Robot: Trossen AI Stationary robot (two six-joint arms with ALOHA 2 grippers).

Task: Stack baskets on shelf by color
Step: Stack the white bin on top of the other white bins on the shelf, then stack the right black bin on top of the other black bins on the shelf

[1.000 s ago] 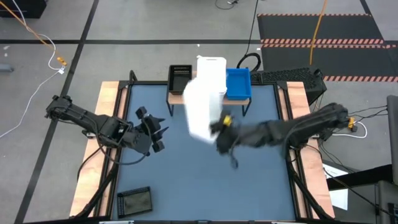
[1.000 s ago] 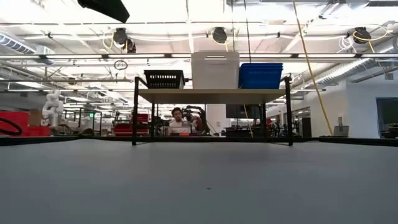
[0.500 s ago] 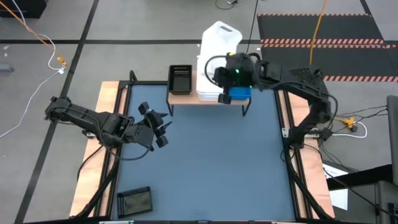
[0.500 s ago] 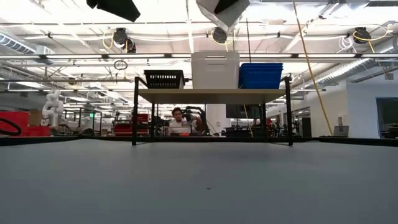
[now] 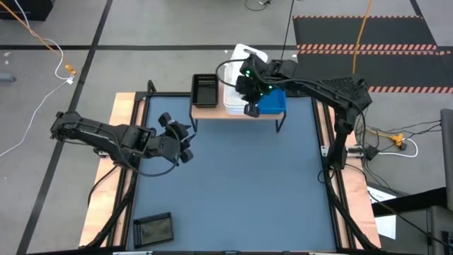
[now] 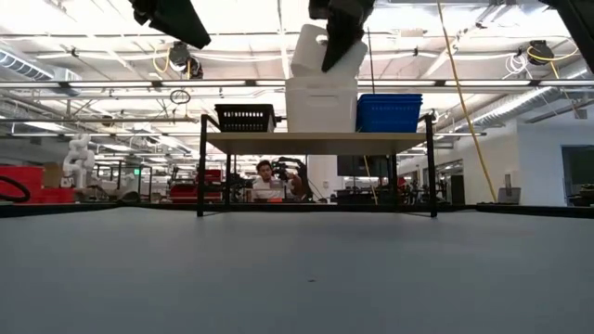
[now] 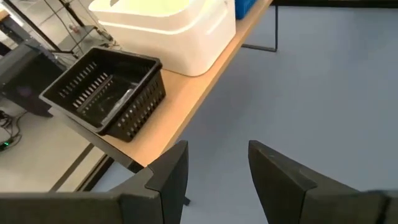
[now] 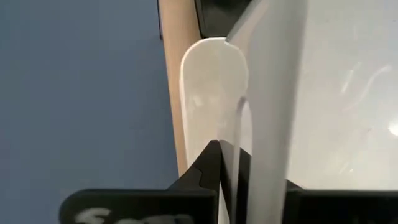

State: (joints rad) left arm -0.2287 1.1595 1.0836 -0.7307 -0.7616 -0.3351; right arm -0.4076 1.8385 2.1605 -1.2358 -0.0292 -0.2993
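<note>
A: The right gripper (image 5: 249,83) is up over the shelf (image 6: 316,142), fingers pinched tight on the wall of a white basket (image 6: 327,48), which hangs tilted just above the white stack (image 6: 321,104) in the middle.

B: To the left of that stack sits a black mesh basket (image 6: 245,118), to the right the blue ones (image 6: 389,112). How many blue, it's hard to tell from here.

A: The left gripper (image 5: 178,138) hovers over the mat (image 5: 233,191), fingers apart, holding nothing. One more black basket (image 5: 153,229) lies at the near left corner.
</note>
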